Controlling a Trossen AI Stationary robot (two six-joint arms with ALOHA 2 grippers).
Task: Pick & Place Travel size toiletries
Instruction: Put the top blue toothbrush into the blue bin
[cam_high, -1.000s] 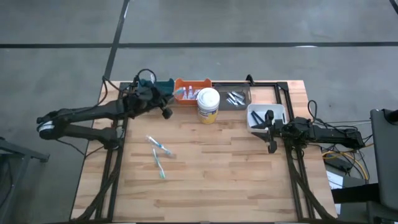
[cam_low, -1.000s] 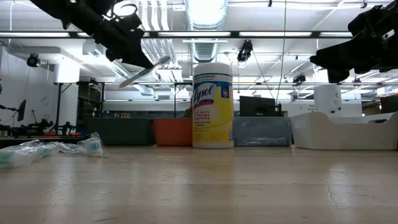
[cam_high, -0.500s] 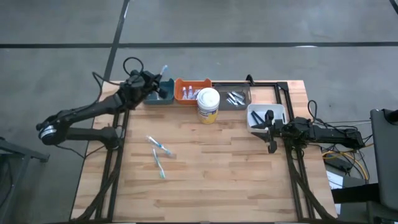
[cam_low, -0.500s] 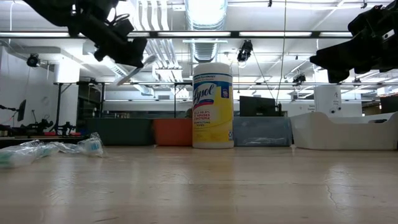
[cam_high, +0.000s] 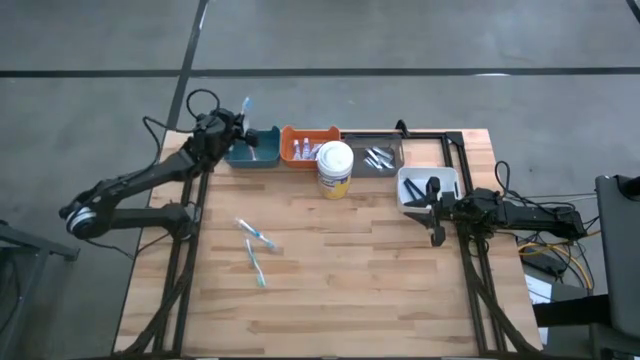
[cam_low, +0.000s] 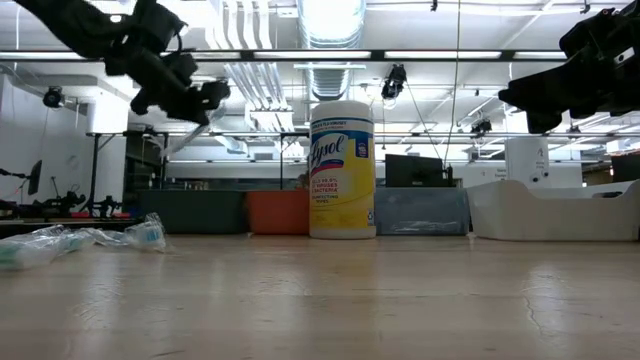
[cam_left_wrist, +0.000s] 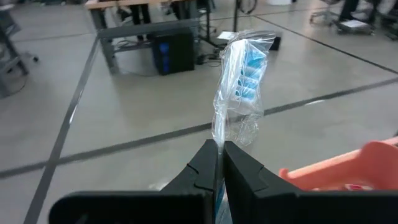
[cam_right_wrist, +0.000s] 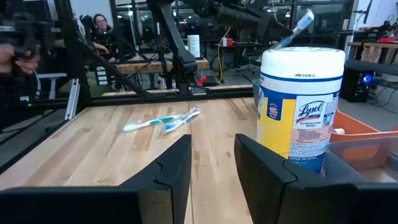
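Observation:
My left gripper (cam_high: 229, 127) hovers by the far left corner of the teal bin (cam_high: 256, 152), shut on a blue toothbrush in a clear wrapper (cam_high: 246, 104). In the left wrist view the wrapped brush head (cam_left_wrist: 240, 78) sticks out past my shut fingertips. Two more toothbrushes (cam_high: 256, 235) (cam_high: 257, 266) lie flat on the wood. Small tubes sit in the orange bin (cam_high: 308, 146), and silver pieces in the grey bin (cam_high: 380, 157). My right gripper (cam_right_wrist: 211, 158) waits open beside the white bin (cam_high: 428, 186). My left gripper pinches the wrapped toothbrush between its two fingers, on the wrapper below the brush head (cam_left_wrist: 217, 134). The brush runs along the fingers and its head points past them toward the table's far side. It is lifted clear, high above the bins (cam_low: 180, 135).
A yellow and white wipes canister (cam_high: 335, 168) stands upright in front of the orange and grey bins. The four bins line the far edge. A dark metal frame (cam_high: 470, 260) borders the table's sides. People and benches show in the room beyond in the right wrist view.
My left gripper has moved toward the table's far left corner, from beside the orange bin to the teal bin's far left corner, staying shut on the wrapped toothbrush. The brush has swung with it, its head now pointing past the far edge.

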